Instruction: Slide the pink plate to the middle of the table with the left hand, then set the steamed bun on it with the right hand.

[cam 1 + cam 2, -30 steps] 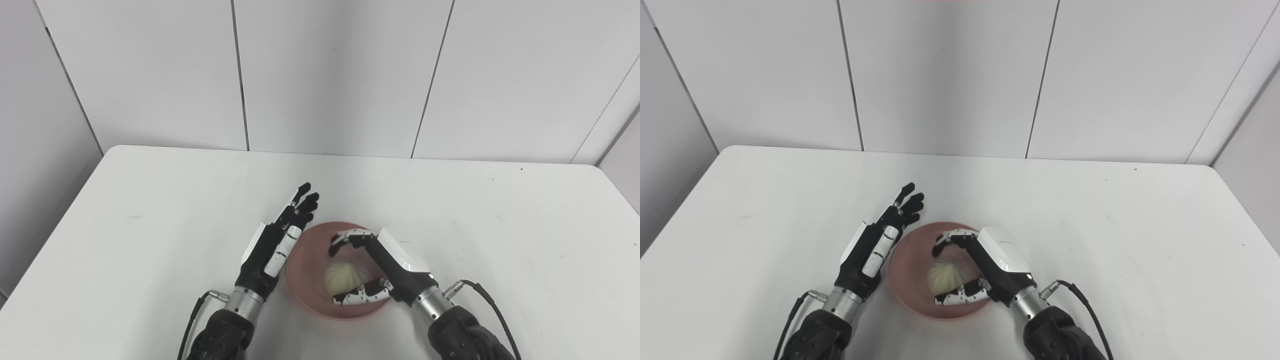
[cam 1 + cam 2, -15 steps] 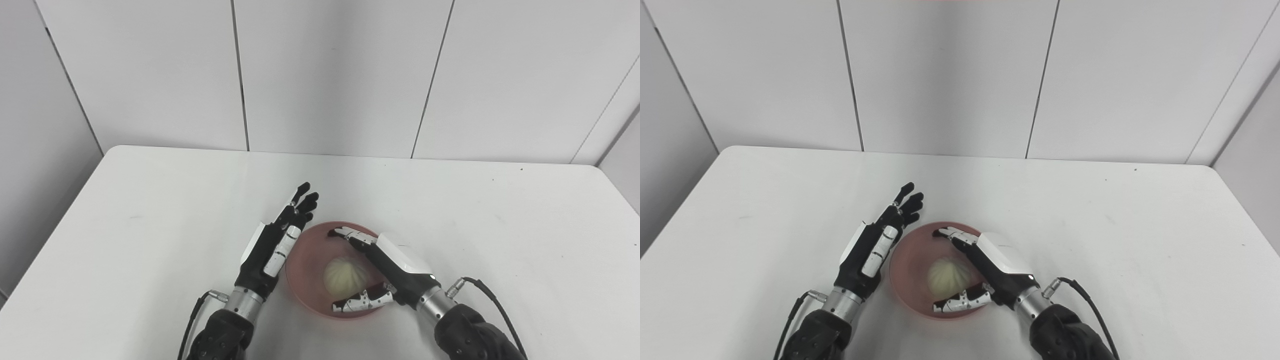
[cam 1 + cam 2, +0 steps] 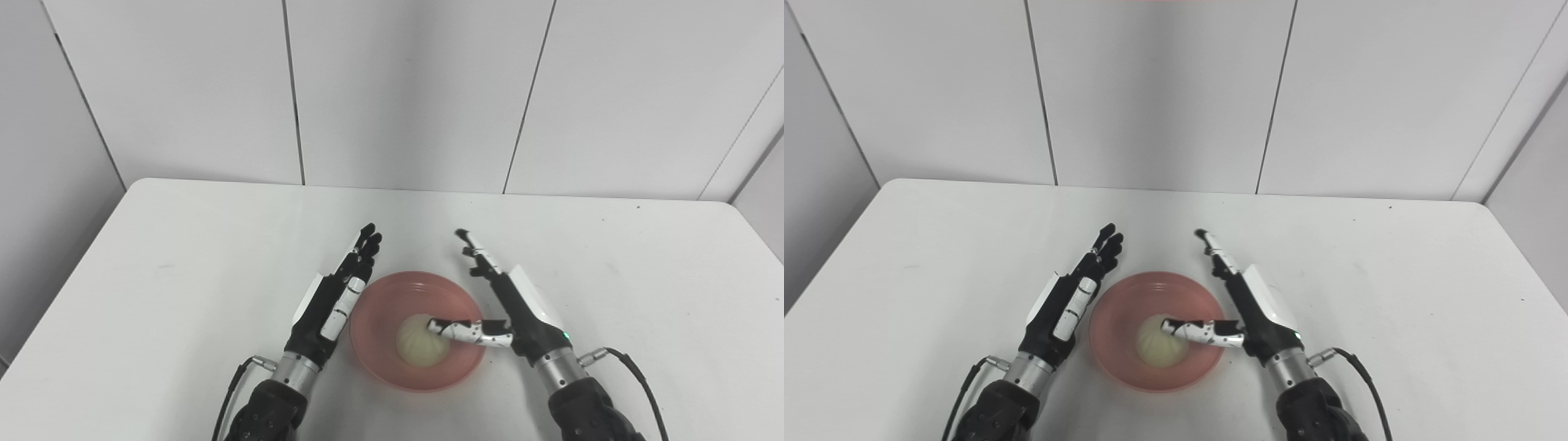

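Both hands flank the plate (image 3: pixel 373 361), which sits a little near of the table (image 3: pixel 184 245) centre with the bun (image 3: pixel 415 347) resting in it, so the task looks all but done. The right hand (image 3: pixel 514 306), at the plate's 3 o'clock, is spread wide and holds nothing, its thumb reaching over the bun's edge; whether they touch I cannot tell. The left hand (image 3: pixel 334 294), at 9 o'clock, stands flat and straight-fingered just beside the rim, empty, placed as a pusher would be.

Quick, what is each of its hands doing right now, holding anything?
Left hand: open, fingers straight, beside the pink plate, holding nothing.
Right hand: open, fingers spread, thumb over the steamed bun on the plate, not gripping it.
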Available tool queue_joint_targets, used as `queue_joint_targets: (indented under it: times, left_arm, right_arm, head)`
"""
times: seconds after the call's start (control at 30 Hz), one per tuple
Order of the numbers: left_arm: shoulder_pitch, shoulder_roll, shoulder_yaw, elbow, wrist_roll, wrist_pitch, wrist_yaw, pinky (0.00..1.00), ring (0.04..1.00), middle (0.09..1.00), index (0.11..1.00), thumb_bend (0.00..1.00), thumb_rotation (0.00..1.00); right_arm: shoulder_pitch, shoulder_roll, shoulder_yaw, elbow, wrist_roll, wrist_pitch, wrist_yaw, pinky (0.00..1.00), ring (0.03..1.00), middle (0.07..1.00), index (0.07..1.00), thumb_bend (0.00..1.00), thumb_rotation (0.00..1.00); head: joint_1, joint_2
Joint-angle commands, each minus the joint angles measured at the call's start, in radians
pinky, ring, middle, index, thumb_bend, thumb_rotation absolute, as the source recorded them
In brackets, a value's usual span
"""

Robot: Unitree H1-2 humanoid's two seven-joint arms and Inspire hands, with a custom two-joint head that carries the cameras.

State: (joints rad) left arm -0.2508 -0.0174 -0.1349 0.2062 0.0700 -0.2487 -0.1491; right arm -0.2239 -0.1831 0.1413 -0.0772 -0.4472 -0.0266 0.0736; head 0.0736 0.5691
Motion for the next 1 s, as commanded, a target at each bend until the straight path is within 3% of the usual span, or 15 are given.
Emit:
queue_joint_targets:
  times: [0.0,0.17,0.47,0.63,0.73,0.97]
  left_arm:
    - [0.009,0.004,0.003,-0.008,0.005,-0.003,0.014,1.0,1.0,1.0,1.0,0.62,0.98]
    - [0.016,0.001,0.01,-0.016,-0.001,-0.006,0.022,1.0,1.0,1.0,1.0,0.63,0.98]
    - [0.036,-0.001,0.023,-0.049,0.027,0.027,0.068,1.0,1.0,1.0,1.0,0.67,1.0]
    - [0.047,-0.007,0.028,-0.074,0.032,0.059,0.085,1.0,1.0,1.0,1.0,0.66,1.0]
    - [0.052,-0.008,0.029,-0.084,0.026,0.08,0.087,1.0,1.0,1.0,1.0,0.66,1.0]
    - [0.068,-0.024,0.036,-0.128,0.022,0.163,0.098,1.0,1.0,1.0,1.0,0.66,1.0]
  right_arm:
    - [-0.022,0.006,-0.016,-0.011,0.03,-0.065,-0.035,0.78,0.896,0.975,0.987,0.55,0.6]
    - [-0.017,0.002,-0.032,0.008,0.074,-0.088,-0.044,0.84,0.926,0.988,1.0,0.57,0.75]
    - [0.002,0.012,-0.057,0.005,0.15,-0.06,-0.036,0.9,0.946,0.997,1.0,0.51,0.78]
    - [0.021,0.037,-0.081,-0.012,0.204,0.009,-0.021,0.93,0.97,0.99,1.0,0.53,0.86]
    - [0.029,0.051,-0.096,-0.01,0.263,0.032,-0.006,0.96,0.991,0.998,1.0,0.49,0.88]
    - [0.029,0.075,-0.122,0.026,0.353,0.044,-0.001,0.91,0.97,0.997,1.0,0.51,0.92]
  head:
    - [0.001,0.003]
    - [0.003,0.005]
    - [0.003,0.008]
    - [0.002,0.01]
    - [0.003,0.012]
    - [-0.001,0.016]
